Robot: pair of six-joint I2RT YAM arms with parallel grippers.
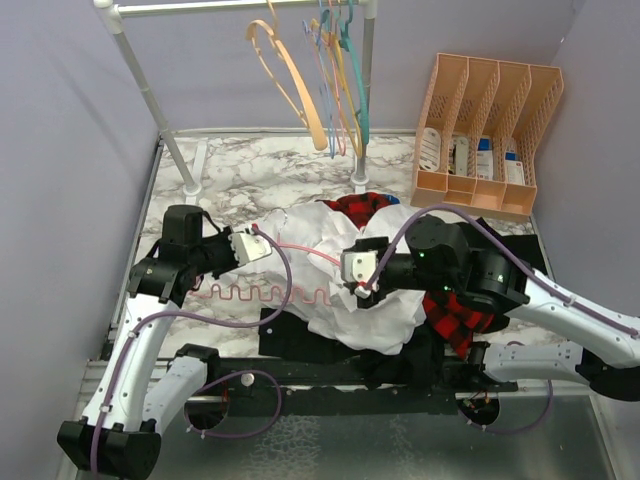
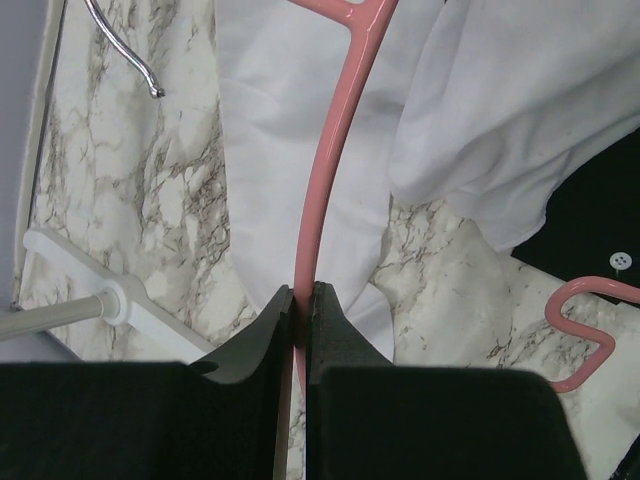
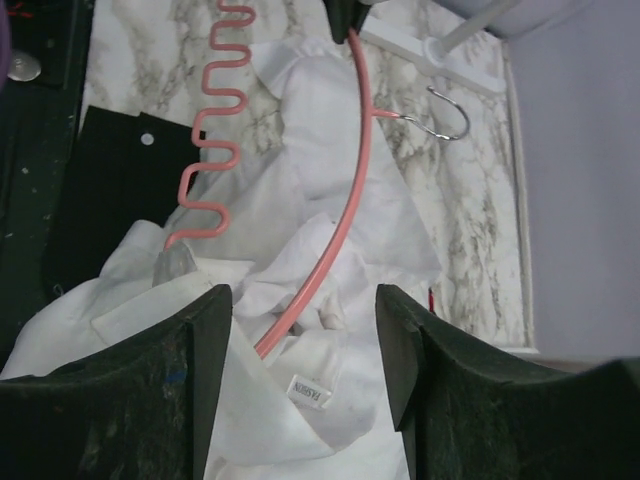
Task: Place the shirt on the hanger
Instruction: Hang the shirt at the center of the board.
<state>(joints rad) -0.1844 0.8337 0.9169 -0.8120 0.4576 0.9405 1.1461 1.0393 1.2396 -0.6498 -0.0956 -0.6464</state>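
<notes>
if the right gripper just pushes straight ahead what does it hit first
Most likely the bunched white shirt near its collar label, with the pink hanger arm tucked into it there; depth is unclear.

Black-and-white jointed arms point(image 1: 130, 360), lilac cables point(image 1: 288, 272), white wrist housings point(image 1: 250, 246), black jaws

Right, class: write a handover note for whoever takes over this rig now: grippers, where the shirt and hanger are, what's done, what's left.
Left gripper: shut on the hanger.
Right gripper: open over the shirt, holding nothing.
Shirt lies crumpled on the table. One hanger end runs under the fabric by the collar label; the hook and the other end are bare.
Done: hanger gripped, one end apparently started in.
Left: work the shirt over both ends.
</notes>
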